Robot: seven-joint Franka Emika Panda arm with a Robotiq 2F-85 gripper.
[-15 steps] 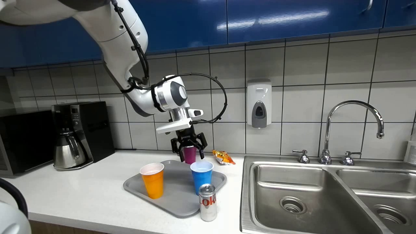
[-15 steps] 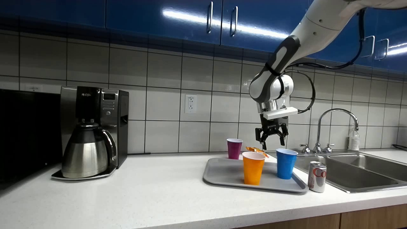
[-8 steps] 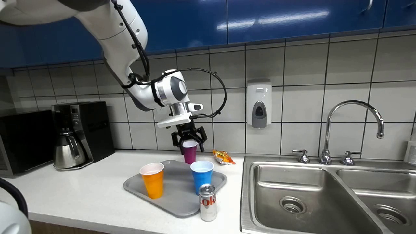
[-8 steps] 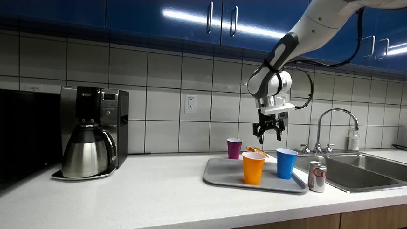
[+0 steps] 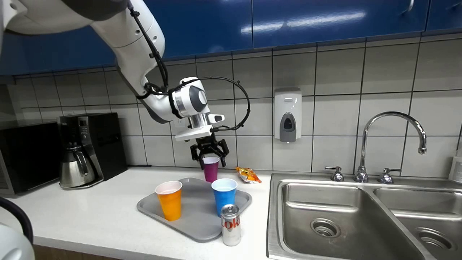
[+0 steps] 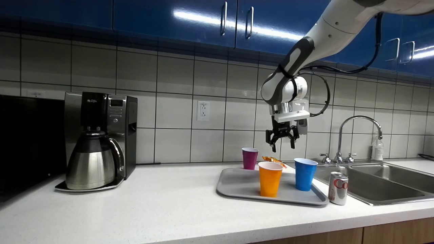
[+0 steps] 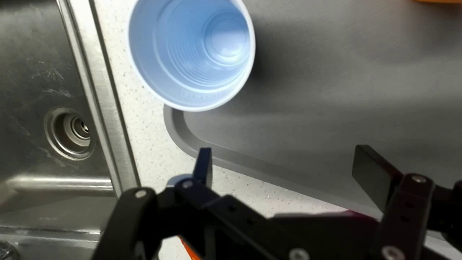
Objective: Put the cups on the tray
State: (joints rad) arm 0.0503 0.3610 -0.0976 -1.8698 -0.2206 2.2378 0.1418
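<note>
The orange cup [image 5: 170,202] and the blue cup [image 5: 224,196] stand upright on the grey tray [image 6: 237,189]. The wrist view looks into the blue cup [image 7: 195,50]; only a sliver of the orange cup [image 7: 440,1] shows there. The purple cup [image 6: 250,158] stands upright behind the tray's far edge, on the counter. In the wrist view it is mostly hidden behind the gripper body, with a magenta sliver showing. My gripper [image 6: 283,147] hangs above the tray's back part, right of the purple cup. Its fingers [image 7: 375,177] are wide apart with nothing between them.
A silver and red can [image 5: 231,225] stands beside the tray's corner near the steel sink [image 5: 325,216]. An orange snack packet [image 5: 248,174] lies by the wall. A coffee maker [image 6: 101,145] stands at the counter's far end. Blue cabinets [image 6: 176,23] hang above.
My gripper has risen and shifted left in an exterior view, toward the purple cup's side. It stays open. The cups, tray and can have not moved.
</note>
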